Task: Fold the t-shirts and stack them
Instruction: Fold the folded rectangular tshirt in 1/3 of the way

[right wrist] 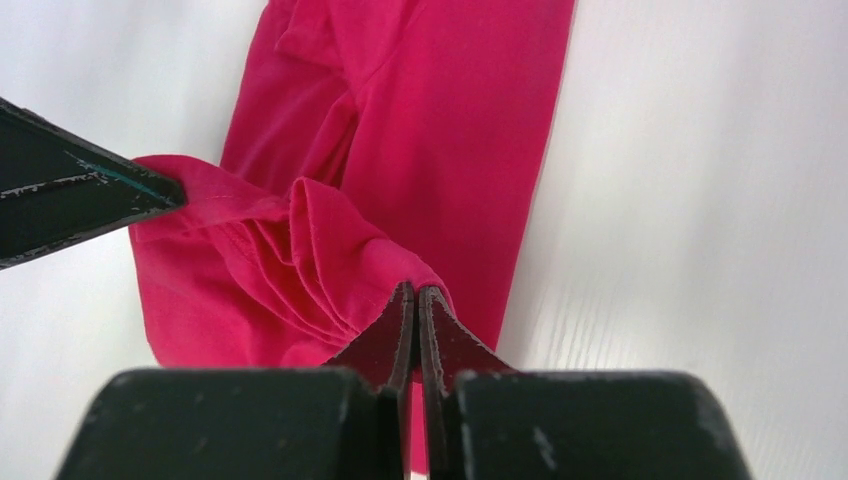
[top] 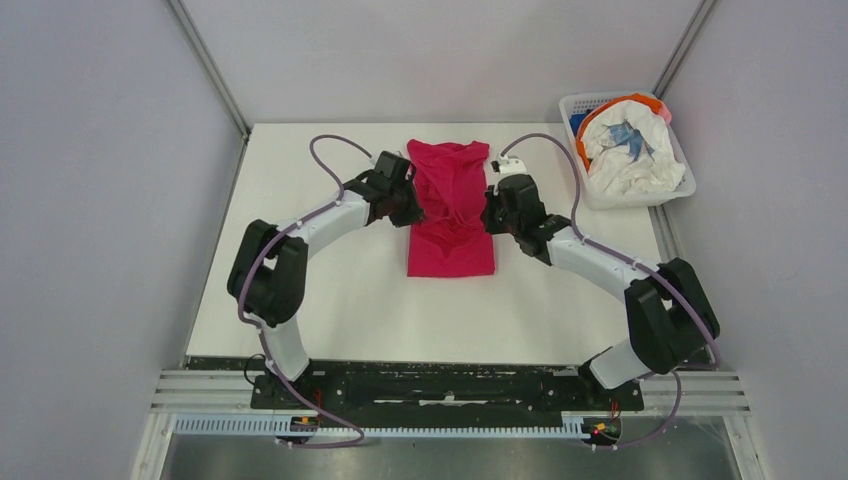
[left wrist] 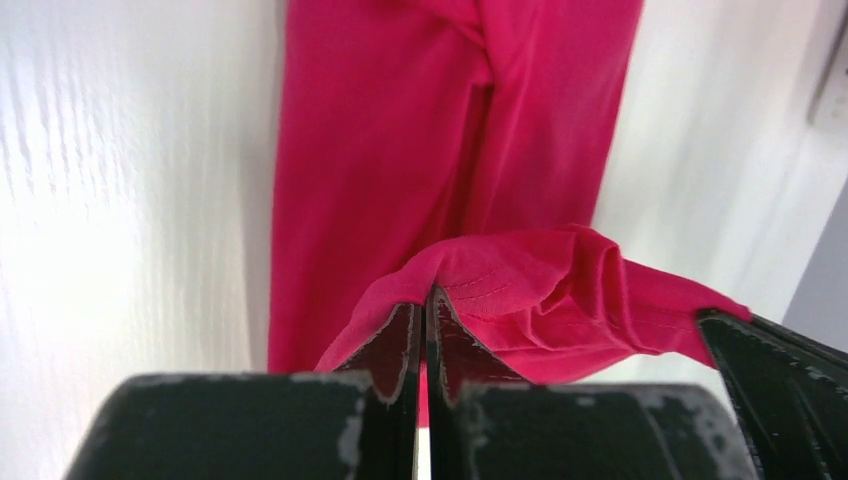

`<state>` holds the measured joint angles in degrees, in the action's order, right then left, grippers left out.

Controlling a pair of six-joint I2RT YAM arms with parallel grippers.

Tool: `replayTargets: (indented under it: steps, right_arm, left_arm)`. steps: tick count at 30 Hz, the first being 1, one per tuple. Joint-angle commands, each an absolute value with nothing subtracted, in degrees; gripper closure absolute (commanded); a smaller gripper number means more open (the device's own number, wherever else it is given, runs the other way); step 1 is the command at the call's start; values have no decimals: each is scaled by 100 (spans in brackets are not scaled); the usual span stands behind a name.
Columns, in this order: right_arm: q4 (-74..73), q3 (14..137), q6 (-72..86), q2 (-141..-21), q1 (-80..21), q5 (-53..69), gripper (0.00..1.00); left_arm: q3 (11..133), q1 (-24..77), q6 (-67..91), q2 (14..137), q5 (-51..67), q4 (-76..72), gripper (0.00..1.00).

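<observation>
1. While both arms reached in over it, the white desk (top: 330, 300) carried the magenta-red t-shirt (top: 452, 250) near its centre. The shirt ran from 12 toward 6 o'clock, its sides already turned in to a narrow strip.
2. At the desk's 2 o'clock corner sat the white basket (top: 575, 102), holding the white t-shirt with blue print (top: 632, 155) and orange cloth (top: 581, 148) at its rim, neither one folded.
3. At the shirt's 9 o'clock edge the left tool (left wrist: 428, 297) was clamped on a fold of red cloth. At 3 o'clock the right tool (right wrist: 415, 292) pinched the opposite edge the same way.
4. Between them the raised edge sagged in soft pleats above the flat part.
5. The step looked like the lengthwise fold. Doing it well would mean moving both tools level and together, drawing them slightly apart to pull the pleats out, and laying the edge down square before letting go.
</observation>
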<state>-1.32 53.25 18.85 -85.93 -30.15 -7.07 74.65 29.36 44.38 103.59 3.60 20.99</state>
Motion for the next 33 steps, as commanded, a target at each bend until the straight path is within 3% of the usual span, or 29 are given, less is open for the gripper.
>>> replayTargets:
  steps: [1,5,7,10,11,12,13,15,16,17,19,26,33]
  right_arm:
    - [375,5717,1702,-9003,-2691,-249,100]
    - [514,5934,1706,-9428,-2460,169,100]
    - [532,6061,1694,-9625,-2363,268,100]
    - [591,6230,1699,-9898,-2241,304,85]
    - [597,6319,1686,-9992,-2190,367,81]
    - [589,6457,1676,-10121,-2128,463,71]
    - [547,6642,1680,-10222,-2058,531,62]
    - [418,6932,1673,-10390,-1932,629,43]
    - [349,7006,1617,-10392,-1904,657,34]
    - [303,7010,1545,-10328,-1895,651,22]
    - [376,6748,1445,-10057,-1896,762,2]
    - [567,5459,782,-8989,-2423,1718,2]
    - [579,5394,641,-9182,-3191,1786,2]
  left_arm:
    - [8035,2735,4089,10741,394,2210,98]
    - [8209,2574,4083,10994,442,2163,97]
    - [8331,2534,4036,11149,514,2175,90]
    - [8552,2477,3969,11382,580,2255,80]
    - [8618,2439,3962,11441,598,2277,73]
    - [8703,2396,3948,11475,610,2268,63]
    - [8793,2347,3944,11494,609,2255,42]
    - [8996,2255,3912,11474,599,2270,24]
    - [9061,2209,3889,11417,615,2289,7]
    - [9097,2195,3858,11319,599,2294,1]
    - [9000,2189,3792,11042,505,2289,0]
    - [7342,2206,3968,9842,663,1982,0]
    - [5538,2249,4202,8634,821,1768,0]
